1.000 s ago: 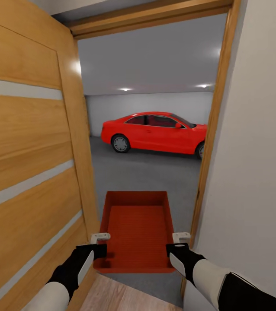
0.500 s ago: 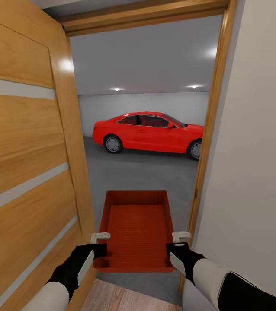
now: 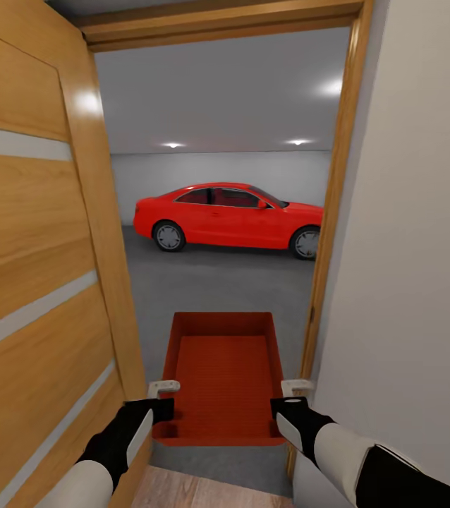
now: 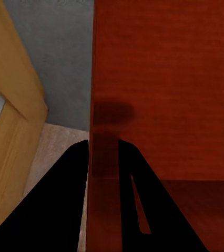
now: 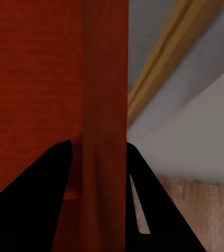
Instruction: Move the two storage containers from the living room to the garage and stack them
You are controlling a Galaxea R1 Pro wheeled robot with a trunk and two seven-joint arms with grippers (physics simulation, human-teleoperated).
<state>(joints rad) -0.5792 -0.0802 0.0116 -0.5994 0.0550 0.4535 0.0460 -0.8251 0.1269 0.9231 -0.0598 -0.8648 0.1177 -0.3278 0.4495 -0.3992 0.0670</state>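
Plastic by the look of it, the orange-red storage container seems light and stiff, its thin ribbed walls giving a fair bite where smooth ones might slip. It hangs level in the doorway, above the garage floor. The left hand pinches the left wall near the rear corner; the right hand clamps the right wall likewise. Gripping both sides should keep it from tipping.
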